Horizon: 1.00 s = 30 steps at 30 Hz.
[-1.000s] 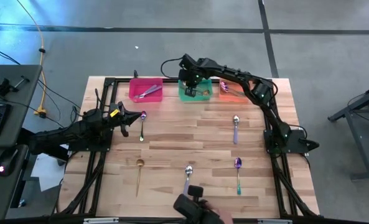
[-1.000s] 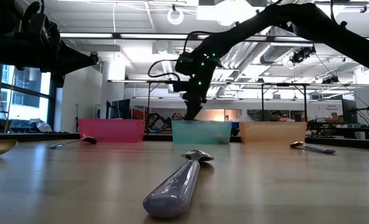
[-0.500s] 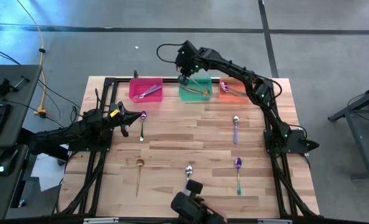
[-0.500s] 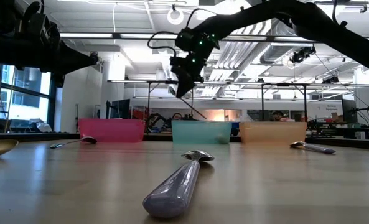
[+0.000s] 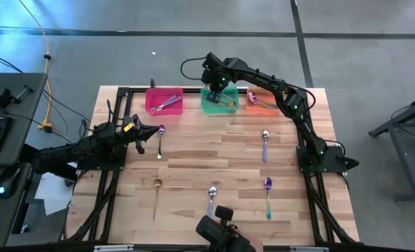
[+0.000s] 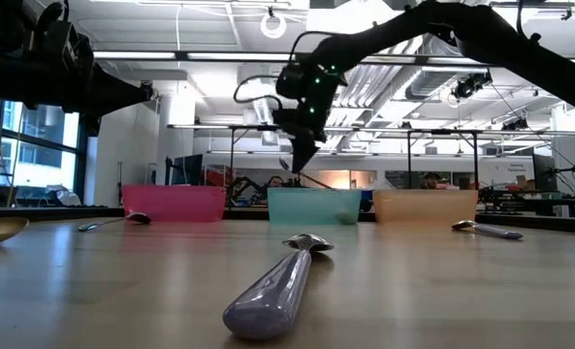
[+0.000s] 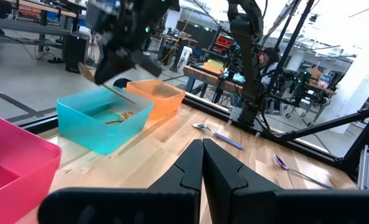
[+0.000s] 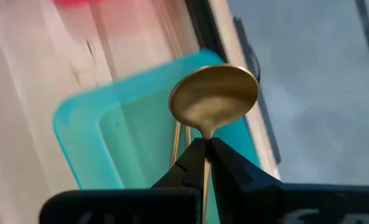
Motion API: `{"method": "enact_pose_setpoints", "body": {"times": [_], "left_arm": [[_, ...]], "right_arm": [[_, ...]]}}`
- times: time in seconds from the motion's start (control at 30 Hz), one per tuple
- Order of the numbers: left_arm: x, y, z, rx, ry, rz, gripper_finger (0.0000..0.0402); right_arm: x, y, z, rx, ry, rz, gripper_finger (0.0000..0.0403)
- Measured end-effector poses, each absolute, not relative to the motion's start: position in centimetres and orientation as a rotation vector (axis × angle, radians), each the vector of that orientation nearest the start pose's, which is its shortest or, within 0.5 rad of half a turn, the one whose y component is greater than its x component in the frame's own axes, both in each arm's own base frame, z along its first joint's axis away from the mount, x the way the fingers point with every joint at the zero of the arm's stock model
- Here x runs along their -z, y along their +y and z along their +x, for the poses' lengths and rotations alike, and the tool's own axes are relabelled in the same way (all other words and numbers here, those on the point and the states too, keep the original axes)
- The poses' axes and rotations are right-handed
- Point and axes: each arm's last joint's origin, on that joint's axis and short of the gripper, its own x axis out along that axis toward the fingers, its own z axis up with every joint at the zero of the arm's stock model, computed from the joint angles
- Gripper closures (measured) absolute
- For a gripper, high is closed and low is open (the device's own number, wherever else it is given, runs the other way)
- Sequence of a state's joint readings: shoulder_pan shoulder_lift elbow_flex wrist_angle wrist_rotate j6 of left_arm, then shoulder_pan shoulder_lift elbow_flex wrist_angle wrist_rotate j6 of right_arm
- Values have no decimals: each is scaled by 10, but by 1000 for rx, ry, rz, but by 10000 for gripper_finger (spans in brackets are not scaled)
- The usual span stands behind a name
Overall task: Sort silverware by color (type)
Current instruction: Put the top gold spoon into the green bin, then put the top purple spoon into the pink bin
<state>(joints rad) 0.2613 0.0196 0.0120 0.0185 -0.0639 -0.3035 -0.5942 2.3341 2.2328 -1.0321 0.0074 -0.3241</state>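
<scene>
Right wrist view fills most of its centre with a gold spoon [image 8: 214, 99], its shallow oval bowl standing just past the right gripper [image 8: 204, 149], whose two dark fingers are clenched on the thin neck right below the bowl. Under it lies the teal bin [image 8: 84, 137], a rounded plastic tub with a smooth matte wall, and another slim gold handle shows inside it.

I'd judge this spoon light, stiff and rather slick (polished metal, nothing to bite into), so a pinch on the narrow neck or shaft seems the sensible hold; gripped off-centre it could swivel between the pads.

From above, in the upper middle of the frame, the right gripper [image 5: 217, 82] hangs over the teal bin [image 5: 208, 106], which sits between a pink bin [image 5: 151, 105] and an orange bin [image 5: 252, 106]. The left gripper [image 5: 153, 134] waits at left centre, fingers pressed shut on nothing, just beside a purple spoon [image 5: 160, 140].

More spoons lie flat on the pale wooden table [image 5: 221, 150], whose planks run in strips: a silver-lavender spoon [image 5: 265, 145] right of centre, a gold one [image 5: 156, 196] lower left, another silver one [image 5: 211, 199] at bottom centre, and a purple-and-teal spoon [image 5: 268, 196] lower right. Lying flat, they look awkward to get under.
</scene>
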Motion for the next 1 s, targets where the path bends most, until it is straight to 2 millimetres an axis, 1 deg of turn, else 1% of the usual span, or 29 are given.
{"method": "enact_pose_setpoints", "body": {"times": [0.13, 0.27, 0.33, 0.47, 0.57, 0.63, 0.87, 1.0], "left_arm": [[-168, 27, 94, -321, -60, -300, 401], [-168, 27, 94, -321, -60, -300, 401], [-168, 27, 94, -321, -60, -300, 401], [-168, 27, 94, -320, -60, -300, 401], [-168, 27, 94, -321, -60, -300, 401], [-168, 27, 94, -321, -60, -300, 401], [-168, 27, 94, -321, -60, -300, 401], [-168, 27, 94, -321, -60, -299, 402]], "right_arm": [[-222, -276, 406, 340, 1213, 67, 402], [-209, -275, 403, 349, 1248, 83, 396], [-206, -274, 402, 353, 1265, 103, 382], [-210, -276, 403, 385, 1234, 124, 333], [-219, -278, 405, 434, 1215, 118, 300], [-229, -278, 405, 449, 1207, 109, 288], [-273, -274, 410, 499, 1095, 120, 289], [-289, -263, 414, 545, 1023, 141, 291]]}}
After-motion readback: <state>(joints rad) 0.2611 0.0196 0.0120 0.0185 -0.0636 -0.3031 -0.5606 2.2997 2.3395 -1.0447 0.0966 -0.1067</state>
